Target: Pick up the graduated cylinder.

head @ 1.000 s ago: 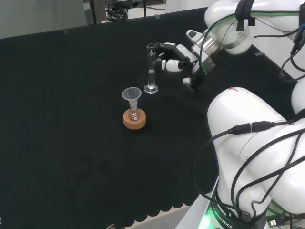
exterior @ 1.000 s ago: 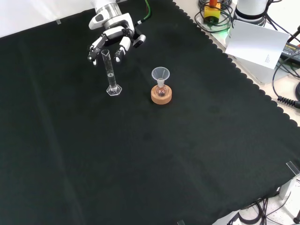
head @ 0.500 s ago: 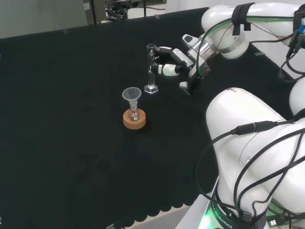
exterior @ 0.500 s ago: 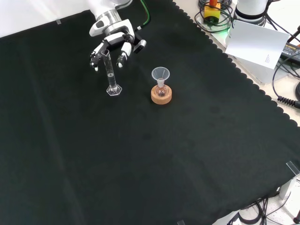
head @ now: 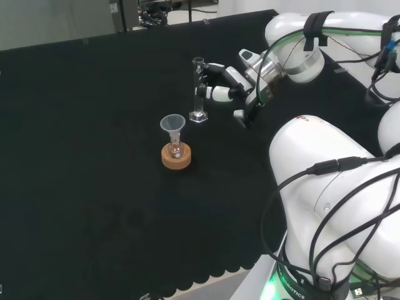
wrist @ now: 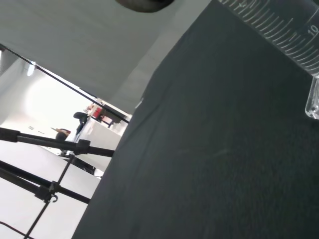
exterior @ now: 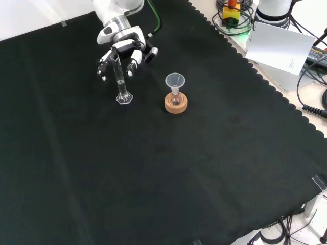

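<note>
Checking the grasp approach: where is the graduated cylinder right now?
In the front view the graduated cylinder stands upright left of the funnel-topped flask, with the hand reaching around its upper part.

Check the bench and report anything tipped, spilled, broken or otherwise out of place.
Nothing stands out. The graduated cylinder stands upright on its base, with the hand around its upper part. The funnel sits straight in the small flask on its cork ring. No spill shows on the black cloth.
</note>
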{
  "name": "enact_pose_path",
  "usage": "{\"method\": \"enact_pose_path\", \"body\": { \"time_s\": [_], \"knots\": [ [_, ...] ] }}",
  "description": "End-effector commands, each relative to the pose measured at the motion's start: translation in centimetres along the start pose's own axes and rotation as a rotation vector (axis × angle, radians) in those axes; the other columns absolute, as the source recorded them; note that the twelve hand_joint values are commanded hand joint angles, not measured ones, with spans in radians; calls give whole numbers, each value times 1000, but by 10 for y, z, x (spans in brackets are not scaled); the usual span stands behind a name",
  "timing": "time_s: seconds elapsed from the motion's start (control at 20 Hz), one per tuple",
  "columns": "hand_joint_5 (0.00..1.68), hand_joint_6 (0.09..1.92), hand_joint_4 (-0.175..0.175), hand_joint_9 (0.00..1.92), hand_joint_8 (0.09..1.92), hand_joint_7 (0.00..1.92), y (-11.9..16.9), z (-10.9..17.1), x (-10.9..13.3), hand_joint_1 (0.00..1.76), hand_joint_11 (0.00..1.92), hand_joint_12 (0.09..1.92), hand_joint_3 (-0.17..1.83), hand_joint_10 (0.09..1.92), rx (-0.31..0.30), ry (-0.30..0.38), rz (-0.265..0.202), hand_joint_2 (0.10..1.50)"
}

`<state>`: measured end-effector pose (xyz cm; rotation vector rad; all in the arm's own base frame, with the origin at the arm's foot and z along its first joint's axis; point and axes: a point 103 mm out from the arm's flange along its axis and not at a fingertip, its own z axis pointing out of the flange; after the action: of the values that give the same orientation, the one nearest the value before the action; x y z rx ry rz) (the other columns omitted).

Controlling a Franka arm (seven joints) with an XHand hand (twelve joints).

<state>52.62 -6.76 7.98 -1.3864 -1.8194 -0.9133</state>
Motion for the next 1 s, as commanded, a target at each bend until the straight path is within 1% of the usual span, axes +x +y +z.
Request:
{"method": "enact_pose_path", "body": {
  "time_s": [0.05, 0.25, 0.5, 0.55, 0.65, 1.0],
  "knots": [
    [506, 87, -48, 564, 638, 363, 2, 8, -1, 997, 292, 1316, -175, 573, 7, 20, -26, 979],
    [529, 87, -44, 585, 644, 387, 3, 12, -2, 1010, 297, 1312, -175, 577, 14, 16, -26, 979],
    [569, 87, -39, 631, 630, 430, 3, 14, -3, 1045, 324, 1297, -175, 561, 1, 40, -24, 981],
    [578, 87, -38, 637, 630, 435, 4, 23, 0, 1048, 326, 1297, -175, 560, 5, 29, -26, 982],
    [590, 87, -36, 646, 630, 444, 4, 27, 1, 1053, 330, 1296, -175, 559, 8, 25, -28, 985],
    [630, 116, -30, 680, 617, 482, 5, 16, -5, 1065, 354, 1286, -175, 540, -1, 58, -30, 995]
  ]
}}
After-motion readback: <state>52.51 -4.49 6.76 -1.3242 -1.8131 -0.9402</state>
